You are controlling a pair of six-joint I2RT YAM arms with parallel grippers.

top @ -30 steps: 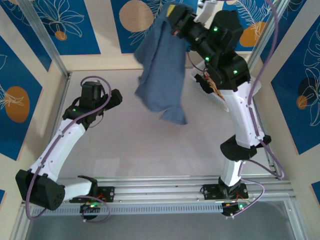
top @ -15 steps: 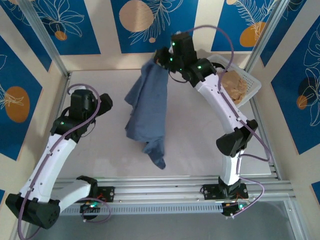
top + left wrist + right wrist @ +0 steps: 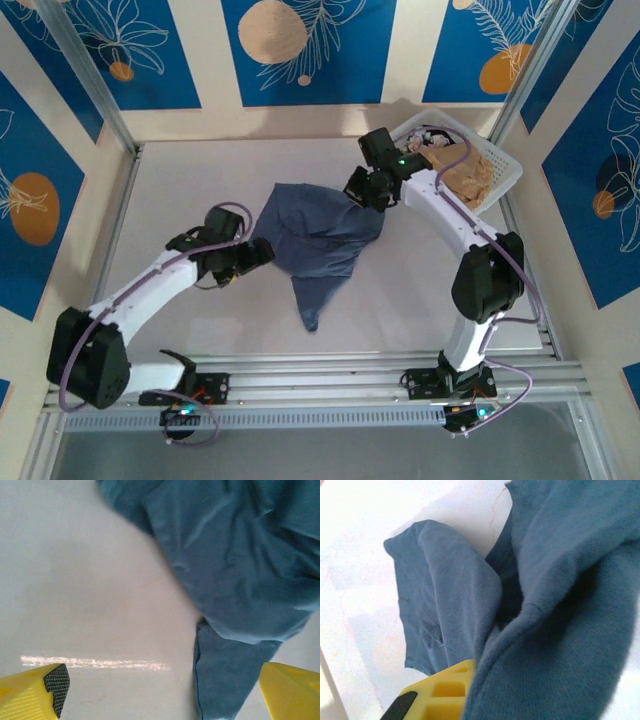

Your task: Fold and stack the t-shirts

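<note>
Spread wide is the left gripper, held low over the table just at the left edge of the slate-blue t-shirt, with nothing between its yellow fingers but bare surface and a trailing corner of cloth. The right gripper is pressed together on a fold at the shirt's far right edge. The shirt is seen crumpled in a loose heap at the middle of the table, one tail pointing toward the near edge. A white lattice basket is found at the far right corner, with tan cloth inside, apart from the shirt. The step in hand is judged to be spreading the shirt flat before any fold. Next, a second edge must be taken by the left gripper and the cloth drawn out taut. No brand, label or writing can be read.
</note>
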